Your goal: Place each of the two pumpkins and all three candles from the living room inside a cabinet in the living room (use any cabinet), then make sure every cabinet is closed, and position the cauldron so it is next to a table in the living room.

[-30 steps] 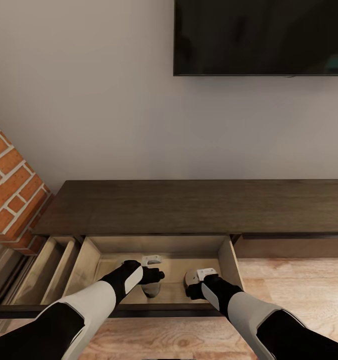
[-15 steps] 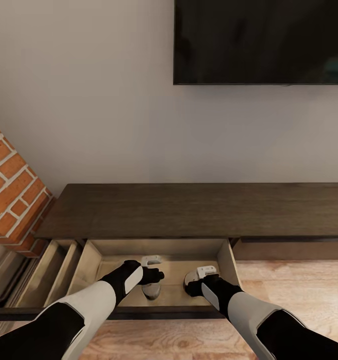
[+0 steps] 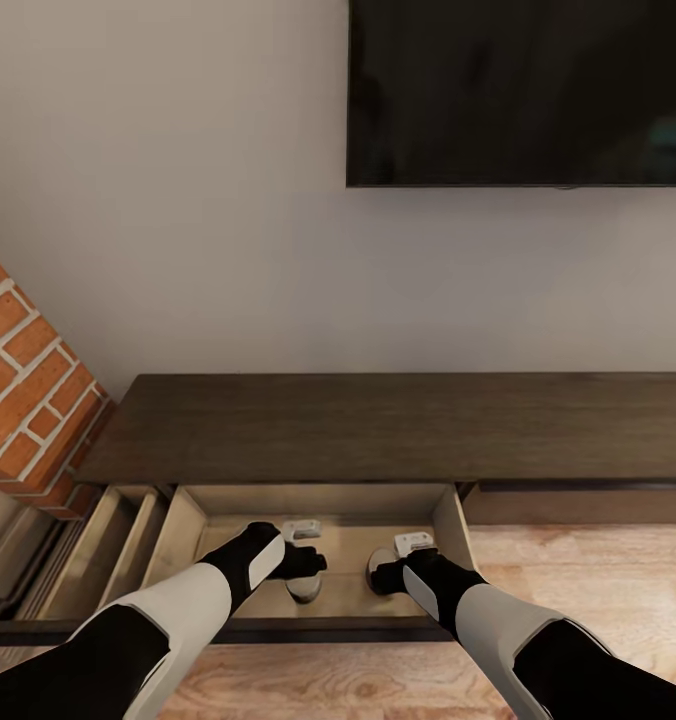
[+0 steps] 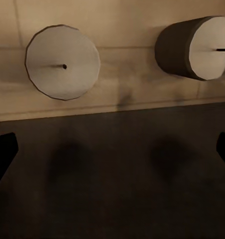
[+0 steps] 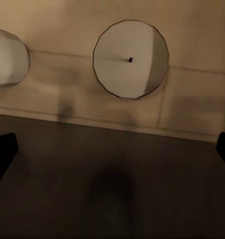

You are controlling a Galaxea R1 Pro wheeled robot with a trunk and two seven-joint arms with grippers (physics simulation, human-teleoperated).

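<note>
Both pincers, left (image 3: 303, 560) and right (image 3: 383, 572), are held released over the open cabinet (image 3: 398, 430) drawer at lower centre, where two candles (image 4: 62, 62) (image 4: 194, 47) are seen standing.

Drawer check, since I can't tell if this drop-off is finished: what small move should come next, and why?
Probably lift both arms clear. Two candles stand on the open drawer floor, free of the left gripper and right gripper, whose fingers are spread wide.
</note>
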